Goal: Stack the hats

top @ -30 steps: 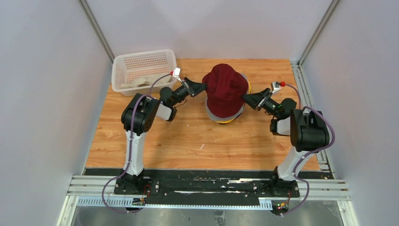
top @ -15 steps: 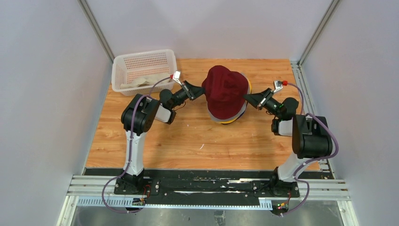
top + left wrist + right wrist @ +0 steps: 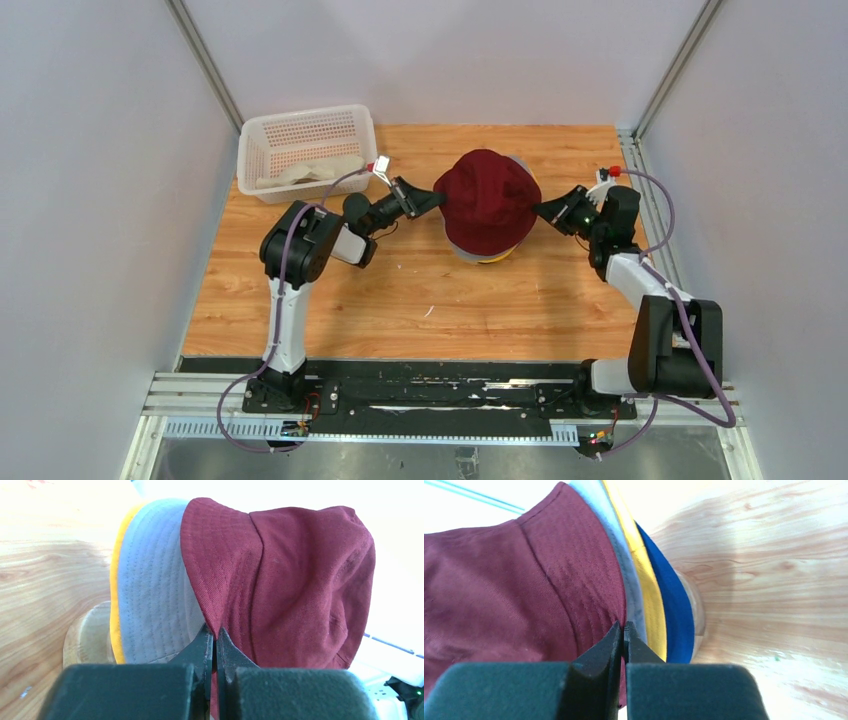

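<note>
A dark red hat (image 3: 487, 195) tops a stack of hats at the table's middle back. Beneath it, the left wrist view shows the grey hat (image 3: 155, 600) and a yellow hat's edge (image 3: 115, 605) over a wooden stand (image 3: 87, 637). The right wrist view shows the grey (image 3: 633, 595), yellow (image 3: 648, 600) and navy blue (image 3: 674, 615) brims. My left gripper (image 3: 437, 197) (image 3: 215, 629) is shut on the dark red brim's left side. My right gripper (image 3: 541, 208) (image 3: 624, 626) is shut on its right side. A beige hat (image 3: 312, 170) lies in the basket.
The white perforated basket (image 3: 300, 125) stands at the back left, just behind the left arm's wrist. Metal frame posts and grey walls close in the table on both sides and at the back.
The right gripper has shut on the dark red brim, and its wrist has turned. The dark red hat has shifted right and sits more squarely over the stack.
</note>
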You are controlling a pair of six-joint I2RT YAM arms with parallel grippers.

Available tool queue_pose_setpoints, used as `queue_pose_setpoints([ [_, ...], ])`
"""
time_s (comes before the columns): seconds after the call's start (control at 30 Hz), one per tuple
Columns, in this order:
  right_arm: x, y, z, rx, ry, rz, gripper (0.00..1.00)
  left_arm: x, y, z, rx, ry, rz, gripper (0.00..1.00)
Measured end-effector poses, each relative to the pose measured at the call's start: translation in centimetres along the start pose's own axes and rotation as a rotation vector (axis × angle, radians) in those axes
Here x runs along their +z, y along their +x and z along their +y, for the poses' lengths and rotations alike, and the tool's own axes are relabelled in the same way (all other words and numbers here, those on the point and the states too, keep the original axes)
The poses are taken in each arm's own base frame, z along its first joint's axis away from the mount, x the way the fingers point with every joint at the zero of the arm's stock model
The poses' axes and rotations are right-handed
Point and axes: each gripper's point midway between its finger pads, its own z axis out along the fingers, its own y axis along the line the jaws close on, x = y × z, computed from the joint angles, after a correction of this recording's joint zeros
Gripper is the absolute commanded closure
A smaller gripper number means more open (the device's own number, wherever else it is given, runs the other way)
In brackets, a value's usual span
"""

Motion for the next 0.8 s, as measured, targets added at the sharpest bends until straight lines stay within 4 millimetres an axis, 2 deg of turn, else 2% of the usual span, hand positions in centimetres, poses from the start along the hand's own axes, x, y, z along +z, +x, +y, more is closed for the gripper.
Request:
queue_pose_setpoints([
  [0.3,0.6,-0.6,-2.5,-0.014,0.141,0.024,1.00,0.5,1.4,-0.6,-0.007,0.014,0.026,1.00],
  [0.63,1.7,-0.7,-3.3,-0.036,0.174,0.043,1.00,-0.4,3.2,1.4,-0.047,-0.035,0.044,1.00],
  [0.8,2.1,-1.0,-3.4,-0.041,0.170,0.042,1.00,-0.7,3.6,1.7,-0.055,-0.047,0.044,1.00],
])
